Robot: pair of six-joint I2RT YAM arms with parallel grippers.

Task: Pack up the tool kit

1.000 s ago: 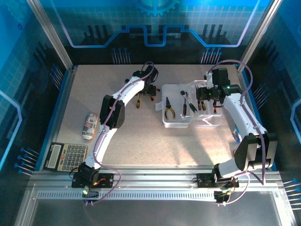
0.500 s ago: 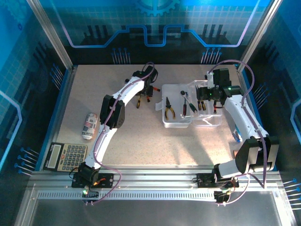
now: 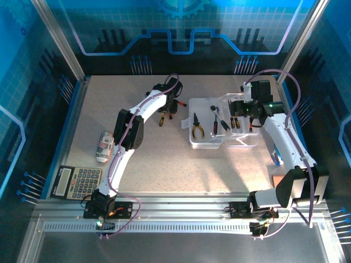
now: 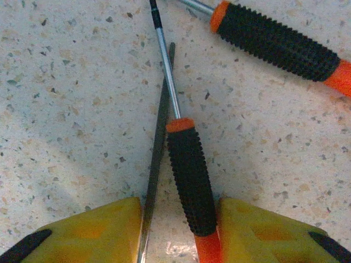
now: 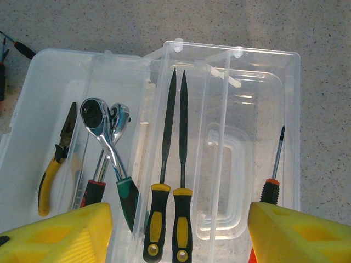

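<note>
I am straddling the orange-and-black screwdriver (image 4: 189, 170) on the speckled table (image 4: 66, 109) with the left gripper (image 4: 178, 211); its fingers are standing part-spread, with a gap on one side. The right gripper (image 5: 178, 219) is hovering, spread wide, over the open clear case (image 5: 247, 109) holding the pliers (image 5: 50, 172).

Left pincer (image 4: 176, 219) and right pincer (image 5: 178, 219) both point down, fingers apart, arms outstretched.
</note>
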